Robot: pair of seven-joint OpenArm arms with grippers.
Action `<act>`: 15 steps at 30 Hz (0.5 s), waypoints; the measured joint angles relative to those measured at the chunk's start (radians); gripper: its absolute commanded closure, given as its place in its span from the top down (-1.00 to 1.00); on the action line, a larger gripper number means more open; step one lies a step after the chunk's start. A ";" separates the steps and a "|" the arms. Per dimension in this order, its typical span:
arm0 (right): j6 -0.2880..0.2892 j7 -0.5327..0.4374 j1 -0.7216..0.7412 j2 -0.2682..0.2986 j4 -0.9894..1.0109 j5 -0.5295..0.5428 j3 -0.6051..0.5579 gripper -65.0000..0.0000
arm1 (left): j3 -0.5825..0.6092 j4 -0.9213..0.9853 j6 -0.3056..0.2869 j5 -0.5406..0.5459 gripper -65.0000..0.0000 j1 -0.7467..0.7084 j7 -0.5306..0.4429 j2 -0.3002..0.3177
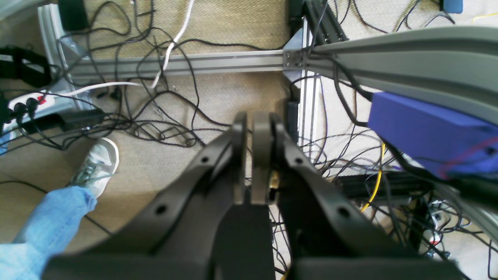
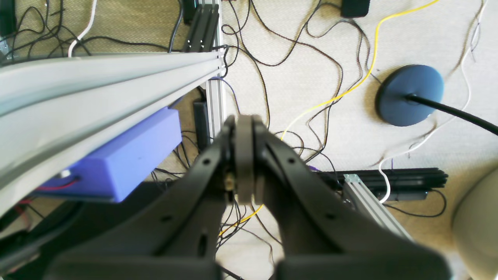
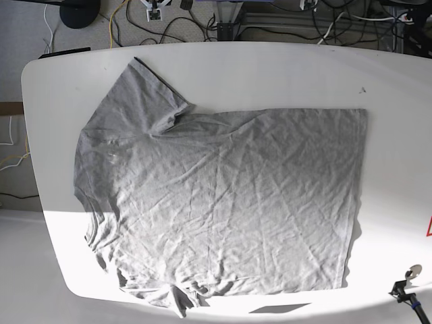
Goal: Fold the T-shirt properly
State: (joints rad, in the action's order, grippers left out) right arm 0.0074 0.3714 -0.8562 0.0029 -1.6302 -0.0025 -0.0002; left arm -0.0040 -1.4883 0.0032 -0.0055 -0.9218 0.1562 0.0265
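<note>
**Shirt spread flat, both arms off the counter**

The T-shirt [image 3: 223, 202] lies opened out across the middle of the white counter [image 3: 270, 67], plain grey side up — no lettering shows in the base view. Its collar end points toward 9 o'clock, the straight hem runs down the 3 o'clock side, one sleeve reaches to about 11 o'clock and the other is bunched near 7 o'clock at the counter's lower edge. The cloth is a soft heather-grey knit, creased all over in fine wrinkles, with a thicker pucker where the upper sleeve meets the body.

No fold looks started, so the step in hand is judged to be the first reach. To do it well, each arm should likely pinch a corner or seam edge rather than the loose middle, lift only enough to clear the counter, and lay the flap over evenly so the wrinkles are not trapped. The crumpled 7 o'clock sleeve probably wants smoothing first.

Only the tips of both arms appear in the base view. The left end effector [image 1: 255, 155] has its dark, curved fingers pressed together on nothing, hanging over cable-strewn carpet [image 1: 218, 23] beside a blue box [image 1: 428, 132] fixed under a grey rail. The right end effector [image 2: 243, 155] is likewise pinched closed and empty — below it are black and yellow cables and a round dark stand base [image 2: 408, 95]
</note>
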 measured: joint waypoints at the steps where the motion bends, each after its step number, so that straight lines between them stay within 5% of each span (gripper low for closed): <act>1: 0.000 -0.005 -0.021 0.000 -0.033 0.000 0.000 -1.00 | 0.000 -0.038 0.000 0.000 -0.96 -0.025 0.013 0.001; 15: 0.000 0.002 -0.219 0.000 -0.279 0.003 -0.001 -1.00 | -0.004 -0.383 0.000 -0.002 -0.97 -0.212 0.080 0.032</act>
State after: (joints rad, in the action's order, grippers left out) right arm 0.0074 0.3729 -1.0756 0.0025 -1.9095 0.0010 -0.0010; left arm -0.0078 -1.8717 0.0036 -0.0071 -1.1336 0.2363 0.0586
